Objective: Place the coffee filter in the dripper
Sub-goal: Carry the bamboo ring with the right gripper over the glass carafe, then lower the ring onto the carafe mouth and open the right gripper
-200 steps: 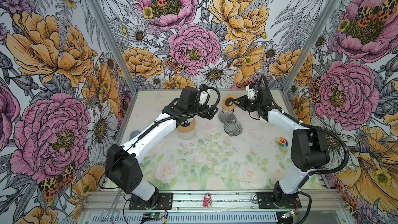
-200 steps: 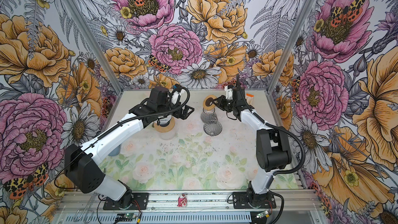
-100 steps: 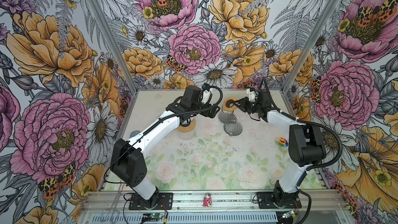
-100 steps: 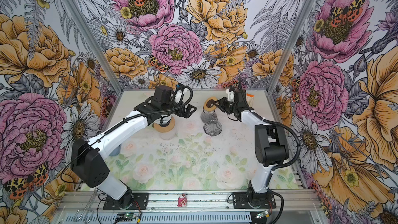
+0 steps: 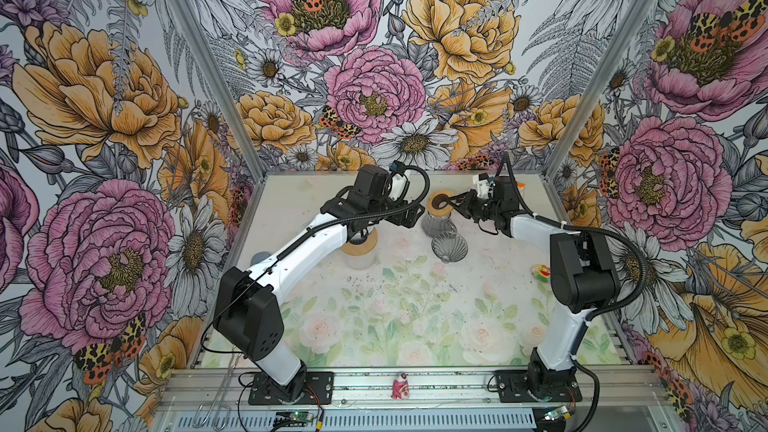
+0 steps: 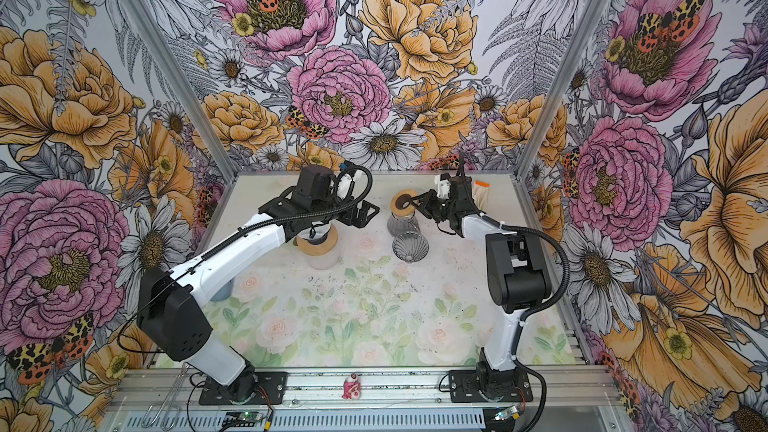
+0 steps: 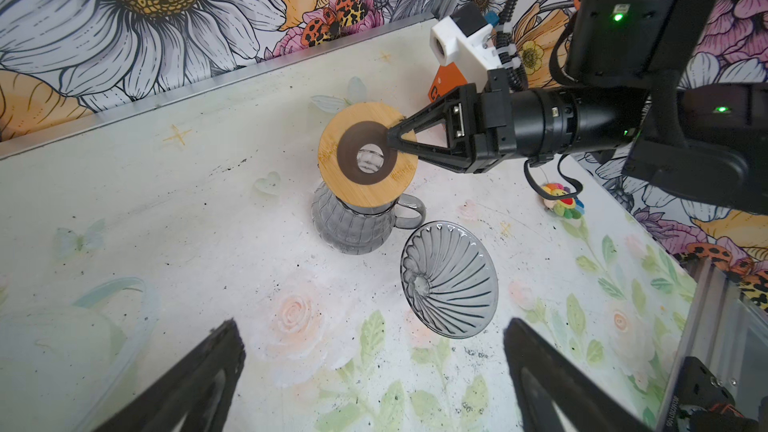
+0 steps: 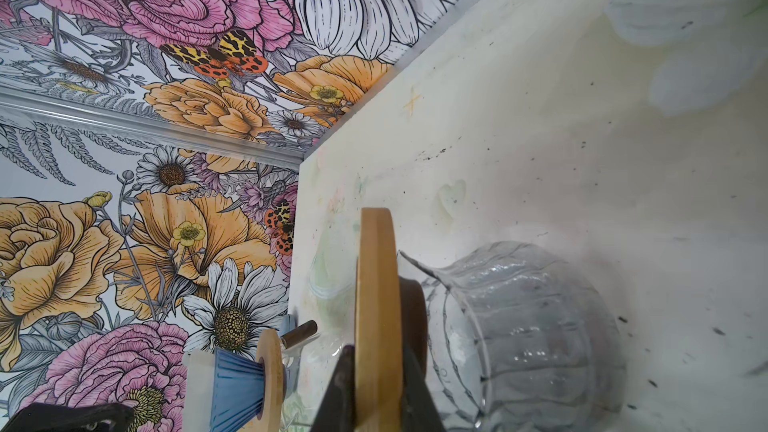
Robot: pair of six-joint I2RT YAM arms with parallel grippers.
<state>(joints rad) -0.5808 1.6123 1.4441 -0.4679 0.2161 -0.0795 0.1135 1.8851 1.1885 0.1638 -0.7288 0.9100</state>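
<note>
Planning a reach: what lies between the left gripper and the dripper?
Nothing: the left wrist view shows only bare, speckled mat between the open left gripper and the dripper.

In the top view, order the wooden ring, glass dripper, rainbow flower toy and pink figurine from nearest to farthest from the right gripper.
1. wooden ring: clamped in the right gripper.
2. glass dripper: just in front.
3. rainbow flower toy: right edge.
4. pink figurine: front rail.

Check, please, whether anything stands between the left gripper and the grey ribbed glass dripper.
Nothing visible: in the left wrist view only bare table lies between the left gripper and the dripper; the clear glass carafe and the round wooden ring in the right gripper are beyond it.
</note>
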